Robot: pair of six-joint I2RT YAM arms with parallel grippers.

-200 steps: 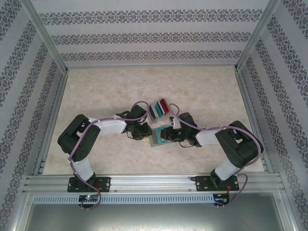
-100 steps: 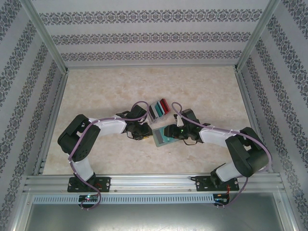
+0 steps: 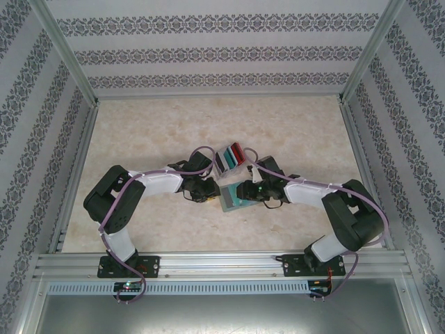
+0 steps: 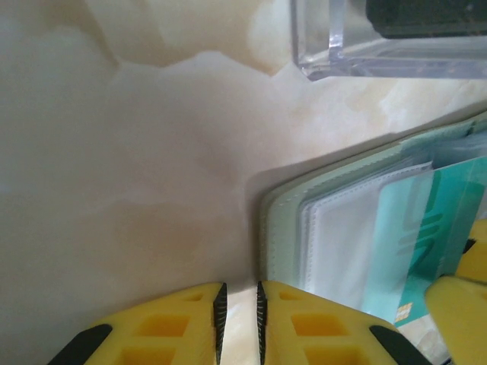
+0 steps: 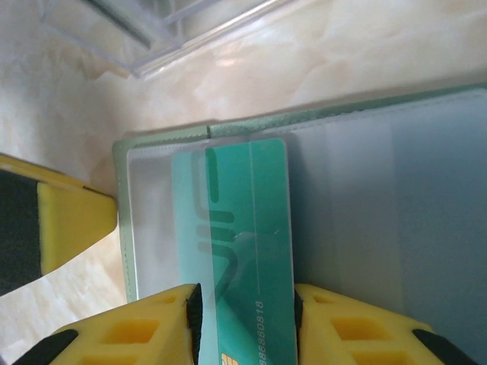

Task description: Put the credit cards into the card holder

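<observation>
The grey-green card holder [image 3: 228, 203] lies open on the table between both grippers. A teal-green credit card [image 5: 243, 213] lies partly inside its clear sleeve [image 5: 152, 228]. My right gripper [image 5: 245, 300] is part open over this card. In the left wrist view, the same card [image 4: 411, 243] sits in the card holder [image 4: 281, 236]. My left gripper [image 4: 238, 304] is at the holder's left edge, its jaws a narrow gap apart with nothing between them. One left finger [image 4: 319, 327] overlaps the holder's corner. From above, the left gripper [image 3: 211, 191] and right gripper [image 3: 242, 193] face each other.
A clear plastic tray [image 3: 231, 158] with upright slots stands just behind the holder and holds red and dark cards. Its wall shows close in both wrist views [image 4: 380, 61] [image 5: 152, 38]. Aluminium rails frame the marble-patterned table [image 3: 153, 132].
The right arm's elbow has swung outward to the right, and its gripper has shifted a little over the card holder. The left arm has stayed still.
</observation>
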